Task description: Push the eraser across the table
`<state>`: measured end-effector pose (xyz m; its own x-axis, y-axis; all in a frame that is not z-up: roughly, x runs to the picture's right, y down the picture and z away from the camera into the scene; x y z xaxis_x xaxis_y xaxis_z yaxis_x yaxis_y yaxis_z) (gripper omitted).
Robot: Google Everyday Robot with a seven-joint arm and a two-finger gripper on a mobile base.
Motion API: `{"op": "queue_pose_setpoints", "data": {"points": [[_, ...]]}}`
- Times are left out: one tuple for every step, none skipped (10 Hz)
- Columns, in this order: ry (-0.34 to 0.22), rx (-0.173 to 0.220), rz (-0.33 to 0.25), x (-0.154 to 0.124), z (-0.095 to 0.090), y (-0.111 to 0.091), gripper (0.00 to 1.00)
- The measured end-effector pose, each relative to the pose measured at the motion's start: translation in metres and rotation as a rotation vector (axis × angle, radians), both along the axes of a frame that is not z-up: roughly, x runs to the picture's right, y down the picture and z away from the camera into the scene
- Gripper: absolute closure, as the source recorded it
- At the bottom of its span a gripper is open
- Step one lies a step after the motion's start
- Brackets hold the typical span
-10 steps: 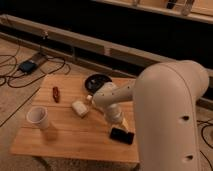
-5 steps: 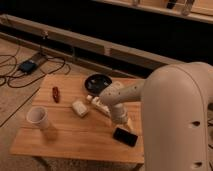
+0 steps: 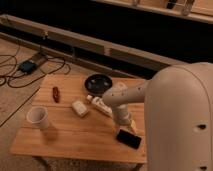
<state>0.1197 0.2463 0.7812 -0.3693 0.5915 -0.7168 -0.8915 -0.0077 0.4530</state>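
Note:
The eraser is a flat black block lying on the bamboo-wood table, near its front right corner. My gripper hangs from the white arm and sits just above and behind the eraser, at or very close to its far edge. The large white arm housing fills the right side of the view and hides the table's right edge.
A paper cup stands at the front left. A small white block and a white bottle lie mid-table. A black round dish sits at the back, a red item at the left. Cables lie on the floor to the left.
The eraser has slid a little to the right and toward the front right corner. My gripper has followed it the same way.

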Motion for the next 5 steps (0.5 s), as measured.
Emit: {"op": "queue_pose_setpoints", "data": {"points": [[0.010, 0.003, 0.001, 0.0021, -0.0020, 0.0001, 0.35], [0.013, 0.014, 0.009, 0.0012, -0.0033, -0.0012, 0.35], [0.013, 0.014, 0.008, 0.0015, -0.0032, -0.0008, 0.35], [0.013, 0.015, 0.007, 0.0015, -0.0031, -0.0010, 0.35], [0.013, 0.015, 0.007, 0.0016, -0.0030, -0.0011, 0.35]]}}
